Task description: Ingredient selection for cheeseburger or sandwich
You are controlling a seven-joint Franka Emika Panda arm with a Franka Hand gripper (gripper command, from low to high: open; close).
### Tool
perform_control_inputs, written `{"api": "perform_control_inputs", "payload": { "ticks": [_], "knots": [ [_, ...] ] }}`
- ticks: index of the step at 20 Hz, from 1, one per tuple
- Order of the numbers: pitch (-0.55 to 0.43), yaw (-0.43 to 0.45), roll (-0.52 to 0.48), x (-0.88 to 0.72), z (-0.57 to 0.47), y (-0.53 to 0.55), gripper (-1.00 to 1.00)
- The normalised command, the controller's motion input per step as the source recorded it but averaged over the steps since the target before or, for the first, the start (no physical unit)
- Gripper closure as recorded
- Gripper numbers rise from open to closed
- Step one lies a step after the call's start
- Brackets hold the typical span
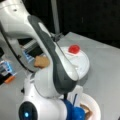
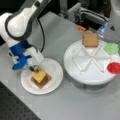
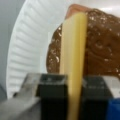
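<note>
One piece in hand: gripper low over paper plate at a front view's left, pinched narrow on yellow cheese square. Wrist view confirms: fingers clamped either side of cheese square, seen edge-on as a thin strip running straight away from the pads toward the view's top.

Key relation: cheese directly over dark brown patty, near corner gripped, far end reaching across the patty top. Looks tilted rather than flat in a front view, gripped side high; contact at the far edge likely but cannot confirm. Patty sitting on a tan toast square, brown edge showing under the cheese; sliver of same toast at wrist view's top. So plate stack reads toast, patty, cheese arriving, no top slice on it.

Remaining stock on divided round tray, well apart at a front view's right: second toast square in a far wedge, green leaf piece and red disc at the right rim. Same red disc and toast visible past the arm in a front view; gripper mostly hidden behind arm links there.
</note>
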Motion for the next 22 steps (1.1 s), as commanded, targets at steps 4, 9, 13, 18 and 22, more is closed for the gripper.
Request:
{"api": "perform_control_inputs", "payload": {
  "ticks": [4,9,13,18,22],
  "knots": [
    [-0.02,0.054,0.271,0.29,0.0,-0.19,1.0],
    [-0.005,0.041,0.296,0.28,0.01,-0.14,1.0],
    [0.0,0.039,0.282,0.25,0.0,-0.11,1.0],
    [0.013,0.05,0.256,0.23,0.0,-0.12,1.0],
    [0.012,0.064,0.247,0.22,-0.02,-0.13,1.0]
  ]
}}
